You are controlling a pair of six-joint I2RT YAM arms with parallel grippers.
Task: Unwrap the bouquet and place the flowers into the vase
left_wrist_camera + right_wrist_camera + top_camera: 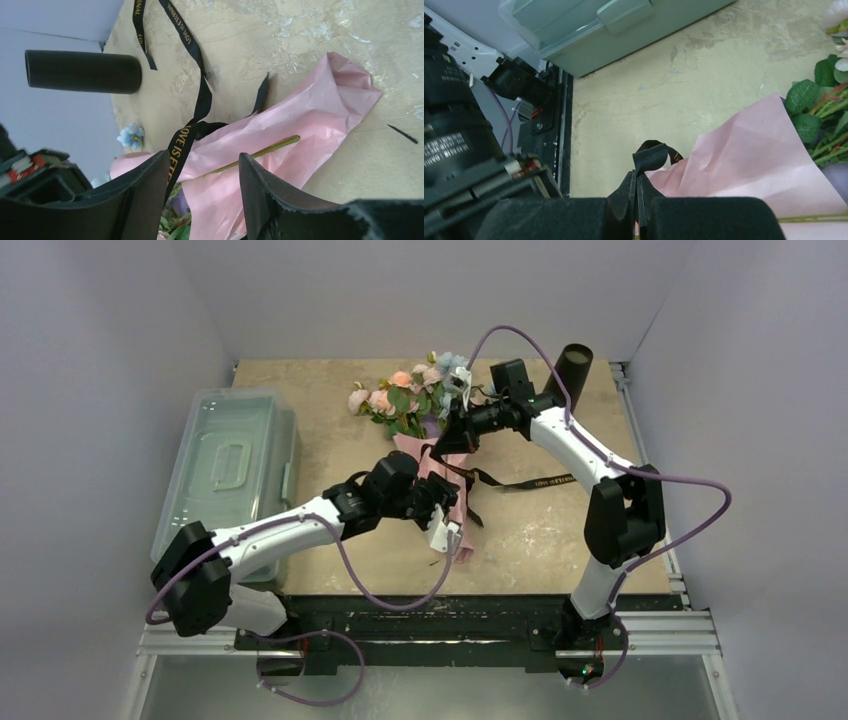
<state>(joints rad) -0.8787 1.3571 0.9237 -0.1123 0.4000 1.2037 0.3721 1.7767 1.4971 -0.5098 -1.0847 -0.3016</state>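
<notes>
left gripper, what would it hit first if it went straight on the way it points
Most likely the pink paper and the green stem on it, dead ahead of the open left gripper. The black ribbon beside one finger might catch first; depth is unclear.

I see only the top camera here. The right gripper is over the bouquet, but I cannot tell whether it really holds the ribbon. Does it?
Observer: Yes. In the right wrist view the right gripper is shut, and the black ribbon is pinched between its pads.
Operator: Thank you. And the left gripper, does it hold something?
Observer: No. In the left wrist view the left gripper is open. The ribbon and the pink paper lie past its fingers, not gripped, and one green stem shows on the paper.
</notes>
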